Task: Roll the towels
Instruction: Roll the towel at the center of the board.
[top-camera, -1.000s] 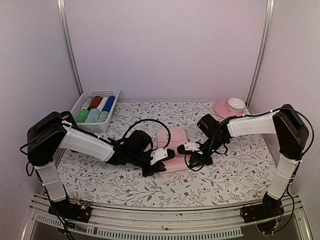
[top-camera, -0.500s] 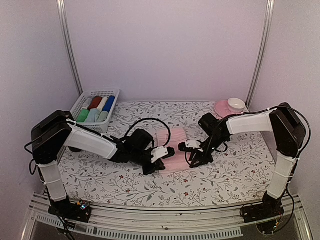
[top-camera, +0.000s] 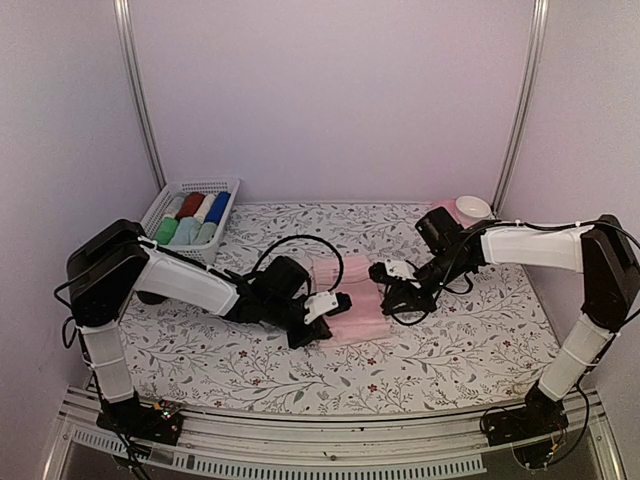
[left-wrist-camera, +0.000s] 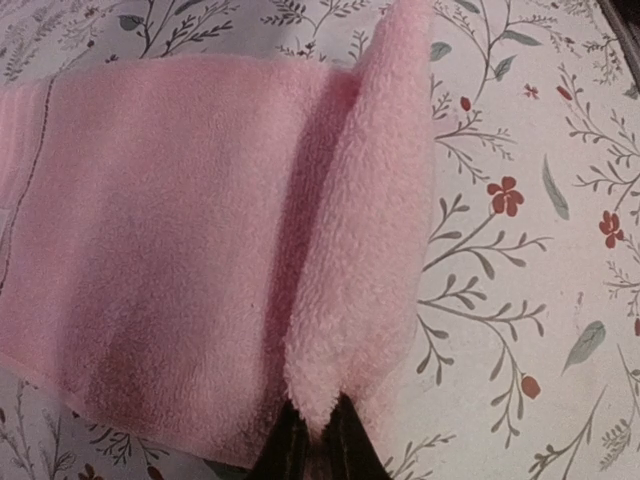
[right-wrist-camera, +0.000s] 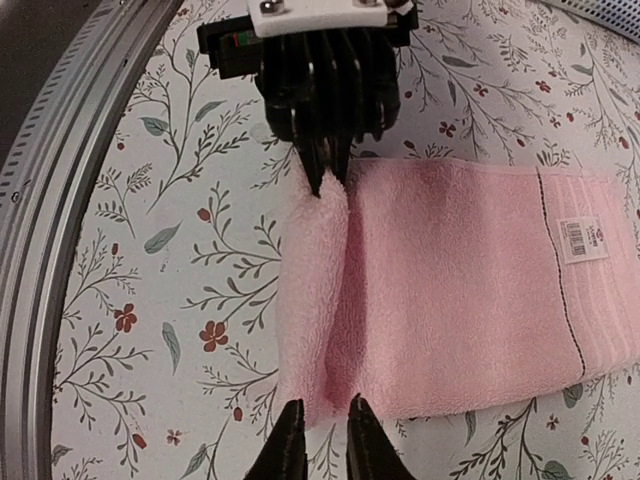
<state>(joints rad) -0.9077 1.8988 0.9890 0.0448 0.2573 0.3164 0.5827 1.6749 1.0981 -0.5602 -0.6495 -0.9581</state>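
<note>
A pale pink towel (top-camera: 350, 275) lies flat on the flowered table, with its near edge turned over into a short fold (right-wrist-camera: 310, 290). My left gripper (top-camera: 335, 308) is shut on one end of that fold, and the left wrist view shows pink pile pinched between the black tips (left-wrist-camera: 318, 438). The right wrist view shows the same left gripper (right-wrist-camera: 325, 180) at the fold's far end. My right gripper (right-wrist-camera: 325, 428) stands at the fold's other end, its jaws a narrow gap apart with the tips raised above the towel's edge. From above, the right gripper (top-camera: 385, 298) sits at the towel's right side.
A white basket (top-camera: 228, 185) at the back left holds several rolled cloths, among them pale green, dark red, white and blue. A white cup (top-camera: 472, 207) on a pink saucer stands at the back right, behind my right arm. Black cables loop over the table beside both wrists.
The right arm has stretched out and its gripper has risen above the towel; its jaws parted from shut. The left gripper kept its pinch and hardly moved.
</note>
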